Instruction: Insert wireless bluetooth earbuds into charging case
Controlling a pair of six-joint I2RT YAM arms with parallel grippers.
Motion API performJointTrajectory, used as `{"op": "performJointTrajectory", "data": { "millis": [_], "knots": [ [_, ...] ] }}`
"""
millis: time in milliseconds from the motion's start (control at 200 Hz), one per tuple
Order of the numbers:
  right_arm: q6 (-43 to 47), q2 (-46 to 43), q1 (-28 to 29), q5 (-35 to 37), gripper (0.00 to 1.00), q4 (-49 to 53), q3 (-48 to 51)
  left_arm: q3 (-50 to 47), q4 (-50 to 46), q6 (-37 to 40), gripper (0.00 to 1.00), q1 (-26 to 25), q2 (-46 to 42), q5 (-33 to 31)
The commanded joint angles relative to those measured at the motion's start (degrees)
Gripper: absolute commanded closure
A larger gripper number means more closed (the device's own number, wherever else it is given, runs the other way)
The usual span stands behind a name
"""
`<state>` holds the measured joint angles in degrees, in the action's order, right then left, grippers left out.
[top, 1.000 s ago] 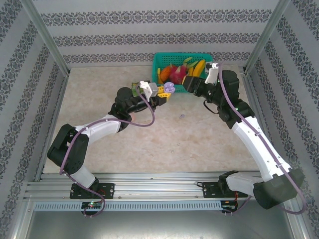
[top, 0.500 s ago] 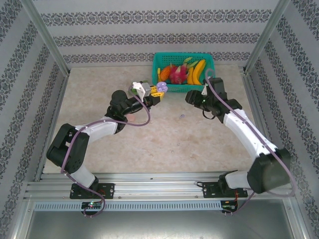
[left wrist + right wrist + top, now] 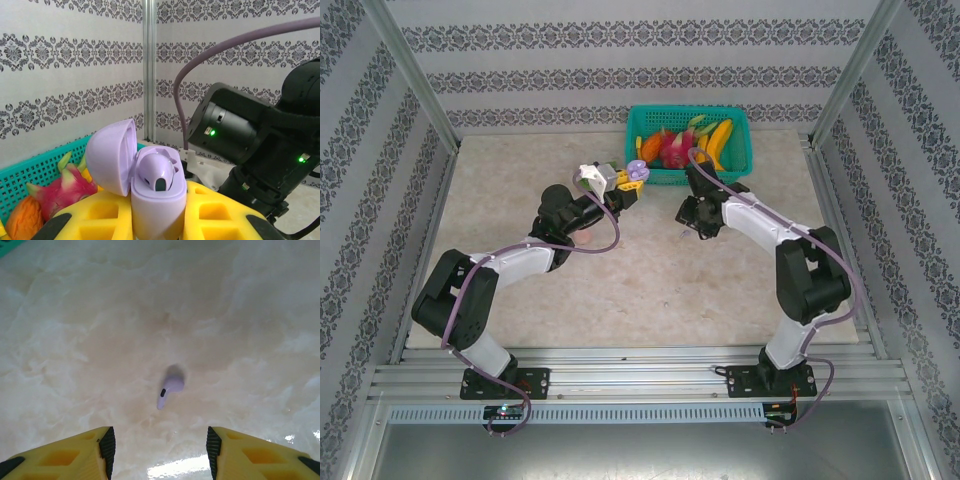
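The left fingers (image 3: 220, 212) clamp the open lilac case (image 3: 156, 200) aloft; the right fingers (image 3: 70, 452) hang open over the lilac earbud (image 3: 170, 389) lying on the desk (image 3: 250, 315). It's tiny, light, probably slippery, so pinch its bulb.

**Overhead view:** illumination bright, diffuse and even; the beige marbled stone-look tabletop (image 3: 650, 290) carries only faint, soft shadows; focus sharp throughout; the aluminium frame posts (image 3: 405, 70) splay outward toward the corners, indicating wide-angle distortion.

**Right wrist view:** a white glare patch lies on the tabletop between the yellow plastic fingers (image 3: 70, 452) of the right gripper (image 3: 159, 440); a second glint sits just right of the right-hand finger; the small pale lilac plastic earbud (image 3: 170, 387), ahead of the fingers, casts a short soft shadow on its far side; overall rendering slightly soft.

**Left wrist view:** the pale lilac plastic charging case (image 3: 150, 190), between the yellow fingers (image 3: 95, 215) of the left gripper (image 3: 155, 220), is crisp and evenly lit; lid interior slightly shaded; fingers mildly blurred at the lower edge.
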<state>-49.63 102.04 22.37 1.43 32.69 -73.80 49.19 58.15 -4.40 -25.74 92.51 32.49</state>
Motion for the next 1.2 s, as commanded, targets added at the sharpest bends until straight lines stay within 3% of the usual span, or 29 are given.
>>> {"op": "performJointTrajectory", "data": {
  "millis": [0, 455, 1194],
  "knots": [
    [-6.15, 2.98, 1.08, 4.98, 0.46, 3.98, -3.67, -0.61, 4.25, -1.31, 1.0, 0.5, -1.69, -0.57],
    [-3.95, 15.39, 3.11, 10.51, 0.45, 13.14, -14.85, -0.71, 5.31, -2.45, 1.0, 0.49, -1.54, -0.76],
    [1.01, 16.1, 3.43, 9.38, 0.47, 11.8, -9.9, 0.63, 5.11, -3.51, 1.0, 0.5, -0.33, -0.72]
  ]
}}
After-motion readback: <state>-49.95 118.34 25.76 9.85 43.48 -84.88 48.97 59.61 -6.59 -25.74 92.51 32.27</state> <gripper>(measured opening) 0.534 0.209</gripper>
